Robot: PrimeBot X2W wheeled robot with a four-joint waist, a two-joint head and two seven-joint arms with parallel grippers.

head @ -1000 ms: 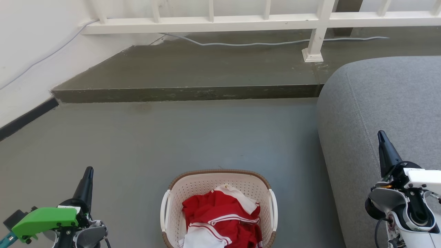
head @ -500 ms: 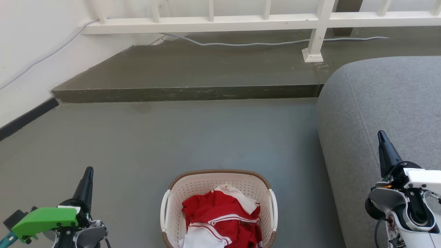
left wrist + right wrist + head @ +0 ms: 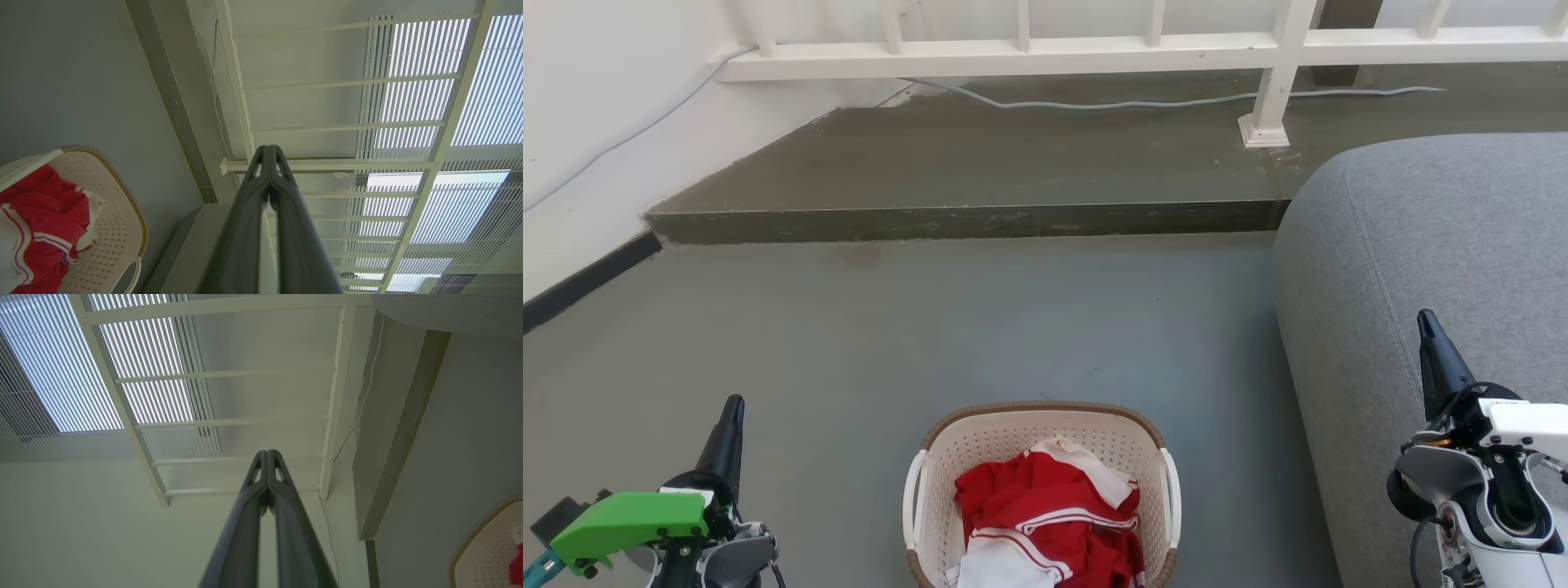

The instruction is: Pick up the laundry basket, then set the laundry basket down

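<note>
Cream-white, the laundry basket [image 3: 1013, 437] was set on the floor [image 3: 1013, 327], red-and-white clothing [image 3: 1045, 514], perhaps a jersey, heaped inside; well clear either side, left gripper [image 3: 733, 407] and right gripper [image 3: 1426, 320] were clenched empty.

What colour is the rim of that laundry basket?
Brown, woven-look rim on the cream-white laundry basket; clearest in the head view.

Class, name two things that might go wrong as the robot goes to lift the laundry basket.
1. Both the left tool and the right tool are shut and clear of the laundry basket; gripping one handle alone may tip it and spill the red clothes.
2. The right tool shows against the grey sofa; swinging inward may brush it.
</note>
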